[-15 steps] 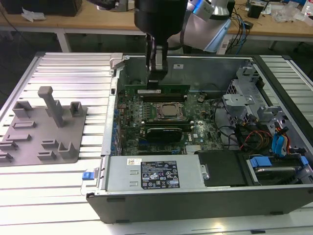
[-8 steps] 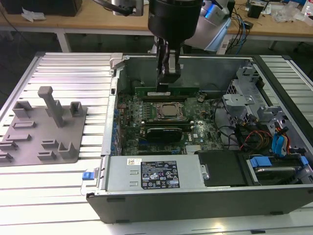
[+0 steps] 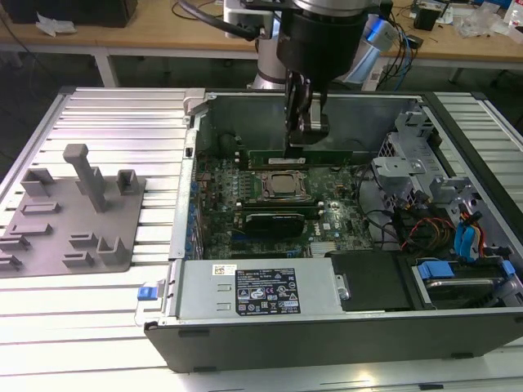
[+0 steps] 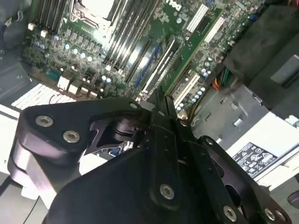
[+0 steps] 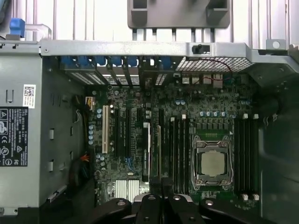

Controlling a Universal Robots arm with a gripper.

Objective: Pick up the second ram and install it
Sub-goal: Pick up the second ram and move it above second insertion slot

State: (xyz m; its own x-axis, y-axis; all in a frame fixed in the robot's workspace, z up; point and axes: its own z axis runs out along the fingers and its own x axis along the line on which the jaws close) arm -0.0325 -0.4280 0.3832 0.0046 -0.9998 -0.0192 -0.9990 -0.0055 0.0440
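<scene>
Second ram, a long, narrow green circuit-board stick, stands on edge and level inside the open grey metal computer case, directly under the black gripper of the 1 arm. In the exterior view the stick runs from 9 o'clock to 3 o'clock across the green motherboard, just at 12 o'clock of the square silver processor socket. The gripper points straight down, and its 2 fingers are drawn close together, pinching the stick near its middle. Whether the stick's lower edge is pressed home in a slot or only rests at it cannot be told.

At 6 o'clock of the socket sits a wider black card with a dark cover, apart from the stick. Further toward 6 o'clock, the grey power supply box with a black-and-white label lies along the near wall of the case.

Well apart from the case, at 9 o'clock in the exterior view, a grey plastic tray with upright posts and pockets lies on the ribbed aluminium table.

In the first wrist view the stick shows edge-on as a thin strip running out from between the fingers, alongside the long black memory slots next to the socket.
</scene>
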